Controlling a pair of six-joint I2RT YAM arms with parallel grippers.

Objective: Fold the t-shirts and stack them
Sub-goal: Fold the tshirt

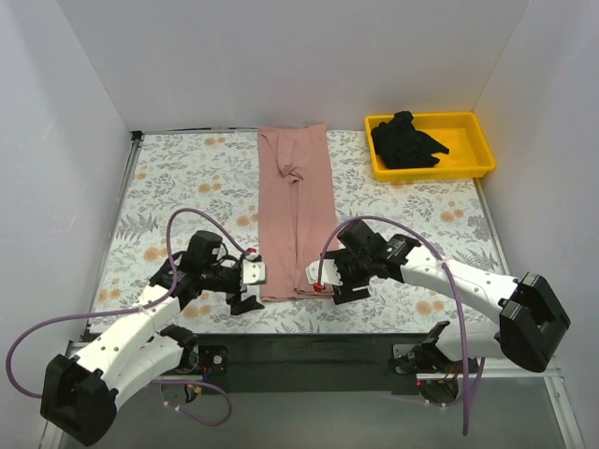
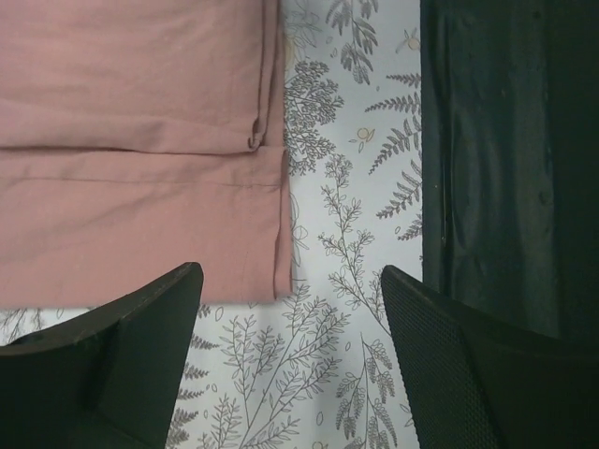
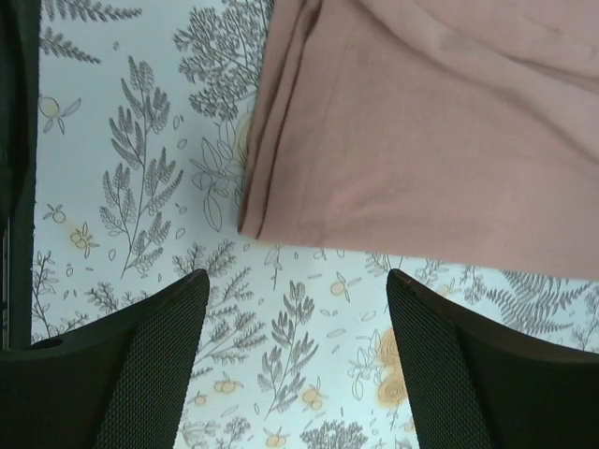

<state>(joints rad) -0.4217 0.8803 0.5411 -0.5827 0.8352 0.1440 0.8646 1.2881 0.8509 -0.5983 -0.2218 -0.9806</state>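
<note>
Both my arms reach in from the near edge of the desk (image 1: pixel 187 178), elbows bent and wrists turned toward each other, and point down at its floral cover. My left claw (image 1: pixel 247 283) stands wide open with nothing between its jaws, and only leaf print shows in the gap (image 2: pixel 290 276). My right claw (image 1: pixel 324 281) is spread just as wide and is equally empty (image 3: pixel 298 281). The pink t-shirt (image 1: pixel 298 206), folded into a long narrow strip, lies flat between the two claws and runs away from them toward the far wall. Its near hem corner sits just ahead of my left claw (image 2: pixel 131 140) and just ahead of my right (image 3: pixel 421 140). Neither claw grips the cloth. The black t-shirt (image 1: pixel 407 140) lies crumpled in a yellow bin (image 1: pixel 477 154), well beyond my right claw and off to its right.
</note>
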